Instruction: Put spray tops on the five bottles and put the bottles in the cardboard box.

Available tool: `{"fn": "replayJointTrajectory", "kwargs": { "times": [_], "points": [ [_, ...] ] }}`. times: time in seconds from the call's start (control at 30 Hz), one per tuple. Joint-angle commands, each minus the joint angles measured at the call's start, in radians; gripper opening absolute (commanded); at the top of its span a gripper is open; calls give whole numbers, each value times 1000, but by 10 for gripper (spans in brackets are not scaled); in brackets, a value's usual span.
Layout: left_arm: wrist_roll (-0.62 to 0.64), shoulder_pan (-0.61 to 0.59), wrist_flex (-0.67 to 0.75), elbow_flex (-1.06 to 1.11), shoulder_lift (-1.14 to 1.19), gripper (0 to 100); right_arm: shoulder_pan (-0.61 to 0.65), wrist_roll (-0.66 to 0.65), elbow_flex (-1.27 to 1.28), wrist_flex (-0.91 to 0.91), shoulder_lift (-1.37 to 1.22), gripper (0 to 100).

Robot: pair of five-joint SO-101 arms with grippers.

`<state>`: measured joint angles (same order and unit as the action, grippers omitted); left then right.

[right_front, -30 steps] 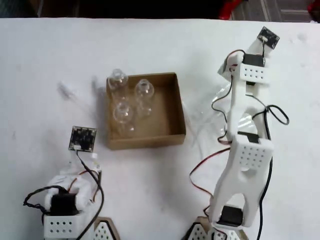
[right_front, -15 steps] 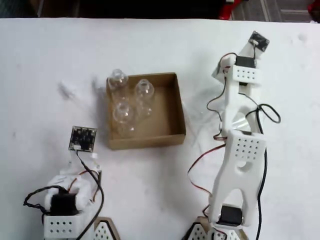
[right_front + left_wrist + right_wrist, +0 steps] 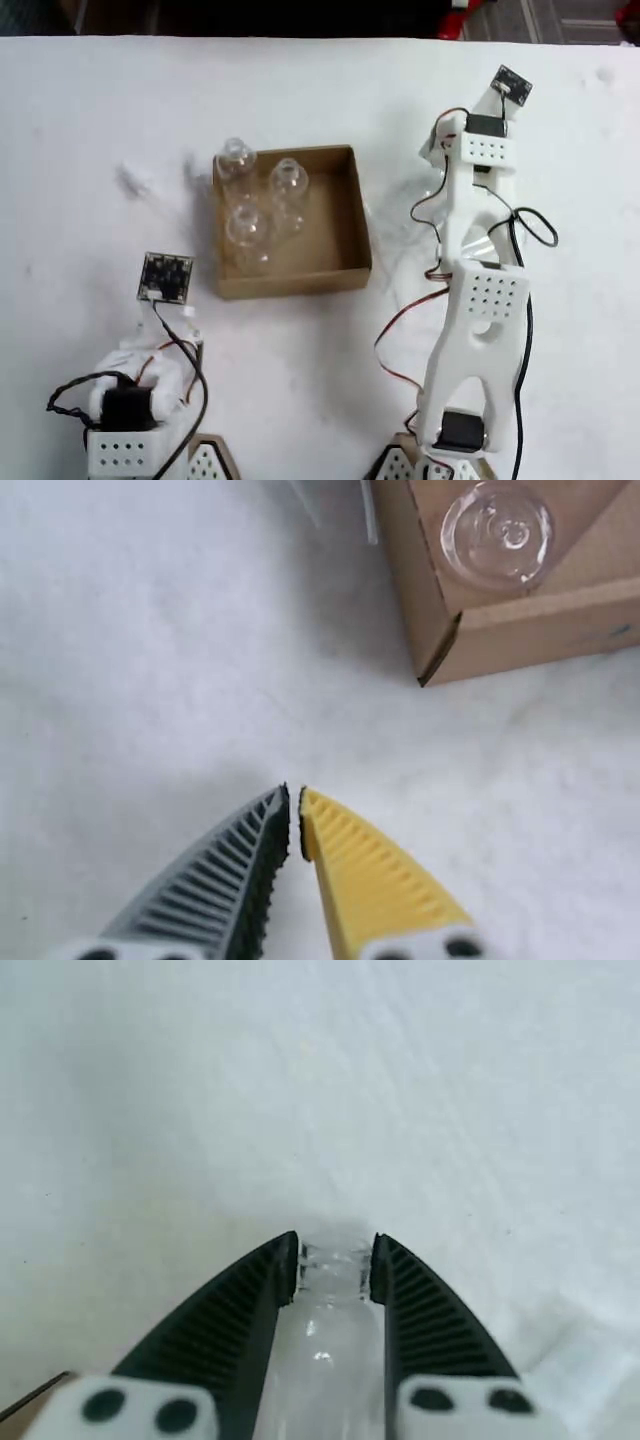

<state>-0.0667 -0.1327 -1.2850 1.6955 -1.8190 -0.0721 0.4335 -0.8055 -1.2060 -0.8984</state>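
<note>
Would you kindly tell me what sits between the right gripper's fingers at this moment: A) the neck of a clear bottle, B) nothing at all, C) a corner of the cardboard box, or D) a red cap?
A: in the right wrist view the right gripper is closed on either side of the neck of a clear bottle, above the white table.

I can read no text, label or number from here: the cardboard box (image 3: 360,215) shows plain brown walls, the bottles (image 3: 287,181) clear glass, the desk (image 3: 100,110) blank white.
</note>
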Motion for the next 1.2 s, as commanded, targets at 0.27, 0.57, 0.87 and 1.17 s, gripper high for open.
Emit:
{"fn": "replayJointTrajectory", "kwargs": {
  "times": [0.27,0.57,0.87,1.17],
  "points": [
    [14,-12,-3,-3,-10,23,-10,0,-130,-88,25,15],
    [14,-12,-3,-3,-10,23,-12,0,-499,-375,22,16],
    [14,-12,-3,-3,-10,23,-13,-2,-766,-522,25,16],
    [14,-12,-3,-3,-10,23,-4,-267,-767,-529,157,16]
  ]
}}
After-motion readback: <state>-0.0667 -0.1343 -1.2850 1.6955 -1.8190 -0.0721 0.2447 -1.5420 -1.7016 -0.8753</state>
